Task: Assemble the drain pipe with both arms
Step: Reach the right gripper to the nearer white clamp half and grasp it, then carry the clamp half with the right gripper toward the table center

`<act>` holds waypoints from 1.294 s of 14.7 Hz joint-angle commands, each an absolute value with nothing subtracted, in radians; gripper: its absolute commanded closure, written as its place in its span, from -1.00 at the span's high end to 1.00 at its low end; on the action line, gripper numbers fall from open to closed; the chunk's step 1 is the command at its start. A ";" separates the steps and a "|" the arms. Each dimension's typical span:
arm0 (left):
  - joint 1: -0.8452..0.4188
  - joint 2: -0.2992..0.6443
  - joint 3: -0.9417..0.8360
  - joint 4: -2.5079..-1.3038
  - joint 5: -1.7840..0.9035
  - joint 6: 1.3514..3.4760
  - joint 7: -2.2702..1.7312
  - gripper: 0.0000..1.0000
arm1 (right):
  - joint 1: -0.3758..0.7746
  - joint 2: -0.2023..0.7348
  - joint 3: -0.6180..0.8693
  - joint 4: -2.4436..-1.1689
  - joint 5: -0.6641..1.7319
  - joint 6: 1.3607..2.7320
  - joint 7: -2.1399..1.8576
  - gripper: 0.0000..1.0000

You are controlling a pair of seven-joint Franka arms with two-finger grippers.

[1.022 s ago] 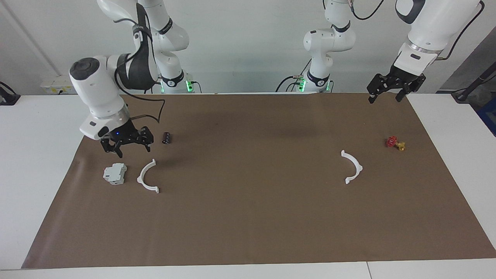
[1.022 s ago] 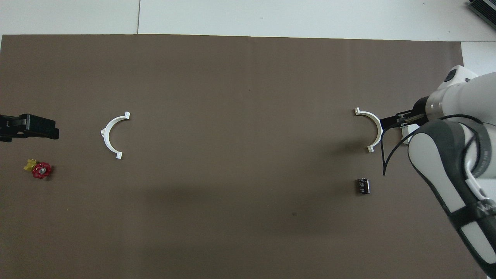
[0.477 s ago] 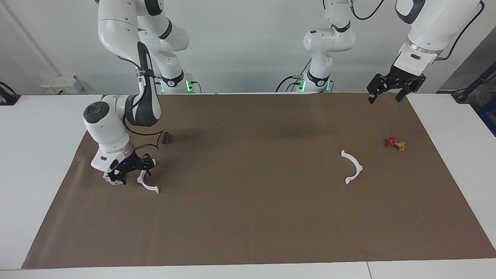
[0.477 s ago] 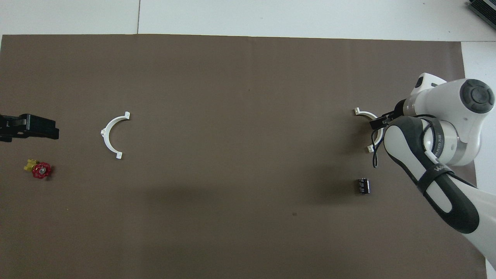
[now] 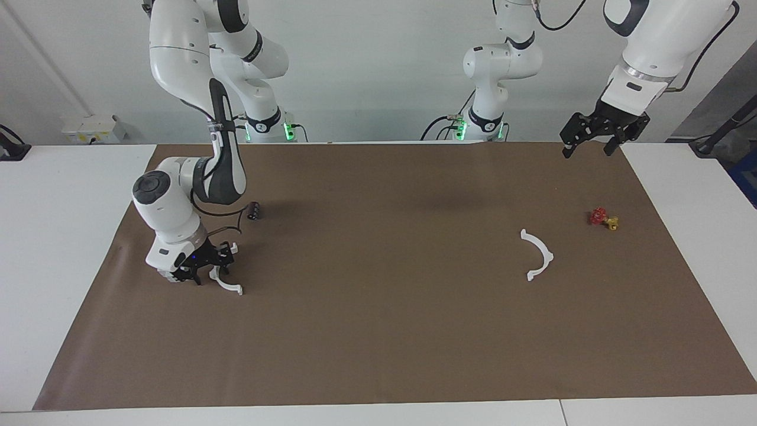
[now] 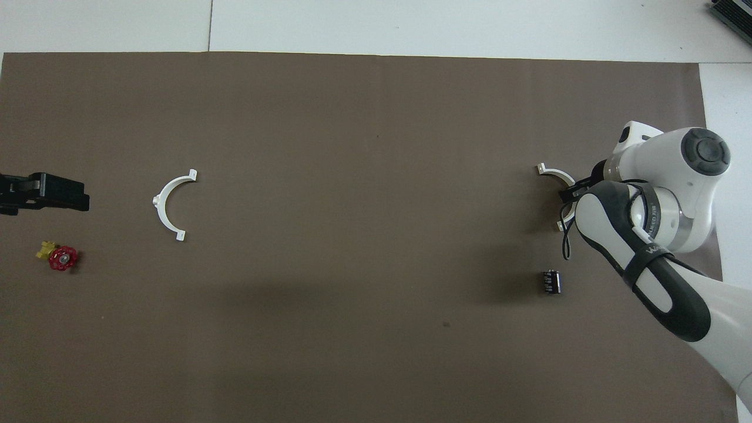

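Note:
The drain pipe lies as two separate white half-rings on the brown mat. One half-ring (image 5: 230,286) (image 6: 554,173) sits toward the right arm's end. My right gripper (image 5: 207,265) (image 6: 573,191) is down at mat level on the middle of its arc, covering that part. The other half-ring (image 5: 541,254) (image 6: 167,202) lies alone toward the left arm's end. My left gripper (image 5: 596,141) (image 6: 44,194) hangs open and empty over the mat's corner, well above the surface, and the arm waits.
A small black cylinder (image 5: 254,210) (image 6: 550,282) lies nearer to the robots than the right arm's half-ring. A grey-white block (image 5: 164,276) peeks out beside the right gripper. A red and yellow valve (image 5: 603,219) (image 6: 59,257) sits near the left arm's end.
The right arm has come down from above the block and cylinder onto its half-ring, and its gripper looks narrower than before. The left arm and both half-rings have stayed put.

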State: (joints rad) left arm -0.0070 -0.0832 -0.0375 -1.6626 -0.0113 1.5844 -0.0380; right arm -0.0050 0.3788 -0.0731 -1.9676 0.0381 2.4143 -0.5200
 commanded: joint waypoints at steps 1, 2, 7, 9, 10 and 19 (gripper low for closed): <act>0.002 -0.110 -0.037 -1.698 -0.026 1.609 -0.031 1.00 | -0.012 0.373 -0.066 -1.980 0.066 2.434 -0.513 -1.00; 0.005 -0.110 -0.037 -1.698 -0.028 1.609 -0.037 1.00 | -0.008 0.374 -0.066 -1.974 0.064 2.434 -0.497 -1.00; 0.008 -0.110 -0.037 -1.698 -0.028 1.609 -0.040 1.00 | 0.063 0.367 -0.066 -1.849 0.061 2.283 -0.366 -1.00; 0.009 -0.110 -0.035 -1.698 -0.028 1.603 -0.040 1.00 | 0.130 0.365 -0.066 -1.806 0.049 2.220 -0.208 -1.00; 0.008 -0.110 -0.035 -1.698 -0.028 1.594 -0.040 1.00 | 0.167 0.365 -0.066 -1.802 0.048 2.211 -0.114 -1.00; 0.009 -0.110 -0.034 -1.698 -0.028 1.592 -0.043 1.00 | 0.491 0.400 -0.066 -1.810 0.046 2.281 0.358 -1.00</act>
State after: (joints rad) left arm -0.0049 -0.0832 -0.0312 -1.6659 -0.0113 1.5844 -0.0387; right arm 0.4639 0.3796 -0.0614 -1.8081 0.0484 2.2361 0.3080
